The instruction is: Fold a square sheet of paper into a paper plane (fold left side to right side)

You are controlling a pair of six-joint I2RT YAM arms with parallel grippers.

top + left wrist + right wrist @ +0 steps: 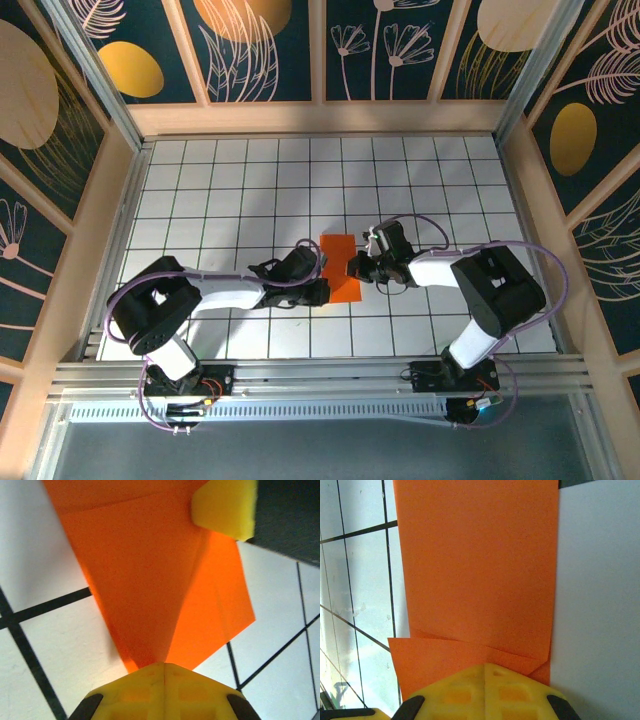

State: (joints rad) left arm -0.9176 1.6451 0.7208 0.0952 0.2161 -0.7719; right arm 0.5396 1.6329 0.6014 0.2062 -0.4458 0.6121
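The square sheet of paper (pixel 338 262) is bright orange and lies mid-table folded into a narrow upright strip, not the shape of a paper plane. My left gripper (pixel 320 288) is shut, its yellow fingertips (pixel 164 672) touching the paper (pixel 150 575) where a raised crease runs into them. My right gripper (pixel 353 268) is also shut; its fingertips (pixel 485 677) rest on overlapping flaps at the edge of the paper (pixel 480 565). A yellow finger of the right gripper (pixel 225 507) presses the paper's right edge in the left wrist view.
The white tiled table (pixel 240 190) is boxed in by wooden walls (pixel 320 118) at the back and both sides. Both arms reach inward from the near rail (pixel 320 380) and meet at the paper.
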